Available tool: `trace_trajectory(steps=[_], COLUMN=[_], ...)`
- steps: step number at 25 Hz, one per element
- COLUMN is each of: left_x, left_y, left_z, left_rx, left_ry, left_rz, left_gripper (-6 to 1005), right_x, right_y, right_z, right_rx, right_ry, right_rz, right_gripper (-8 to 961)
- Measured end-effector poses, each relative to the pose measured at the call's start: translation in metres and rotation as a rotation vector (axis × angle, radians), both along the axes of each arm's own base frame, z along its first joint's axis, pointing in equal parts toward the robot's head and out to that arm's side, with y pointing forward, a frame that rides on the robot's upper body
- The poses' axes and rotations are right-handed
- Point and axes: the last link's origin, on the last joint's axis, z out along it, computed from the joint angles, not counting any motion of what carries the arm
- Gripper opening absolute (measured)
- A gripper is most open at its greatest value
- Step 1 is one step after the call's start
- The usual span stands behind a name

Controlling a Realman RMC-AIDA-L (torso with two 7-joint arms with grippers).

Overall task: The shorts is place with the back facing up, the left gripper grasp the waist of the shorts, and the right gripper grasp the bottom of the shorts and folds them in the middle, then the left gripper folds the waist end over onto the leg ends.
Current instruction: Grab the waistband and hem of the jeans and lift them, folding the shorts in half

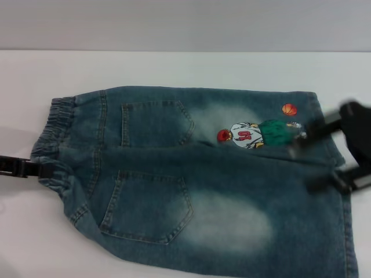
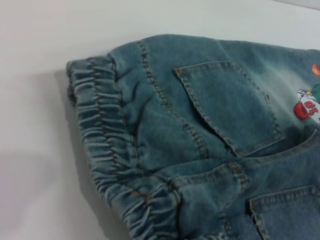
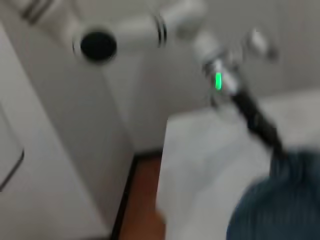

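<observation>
The faded blue shorts lie flat on the white table, back pockets up. The gathered waist of the shorts is at the left and the leg ends at the right, near the cartoon print. The left gripper reaches in low from the left, its black tip at the waistband's edge. The left wrist view shows the puckered waist close up, without fingers. The right gripper hovers over the leg ends, blurred, with its black fingers spread apart. The right wrist view catches the left gripper meeting denim.
The white table extends beyond the shorts toward a grey wall. In the right wrist view the table edge drops to an orange-brown floor beside a white cabinet.
</observation>
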Motion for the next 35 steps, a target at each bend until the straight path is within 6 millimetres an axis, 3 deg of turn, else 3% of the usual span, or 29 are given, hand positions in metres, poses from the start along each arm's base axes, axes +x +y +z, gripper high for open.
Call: trace_trajectory(steps=[6,14,28,35], left_x=[0.004,0.009,0.015,0.015], left_y=[0.004,0.01,0.018,0.018], left_z=[-0.003,-0.007,-0.014,-0.014], left_rx=[-0.001,0.01,0.011,0.016], left_ry=[-0.001,0.003,0.001,0.004], left_rz=[-0.011,-0.015,-0.031,-0.029], left_gripper=[50,50,50,50], right_x=[0.031,0.065,0.095,0.1], right_y=[-0.006,-0.024,-0.031,-0.032], right_z=[0.0,-0.001,-0.015,-0.019], right_rx=[-0.057,-0.125,-0.17,-0.179], right_ry=[-0.241,-0.396,-0.536,-0.562], right_rz=[-0.088,-0.194,-0.304,-0.32], right_gripper=[594,596,593,595])
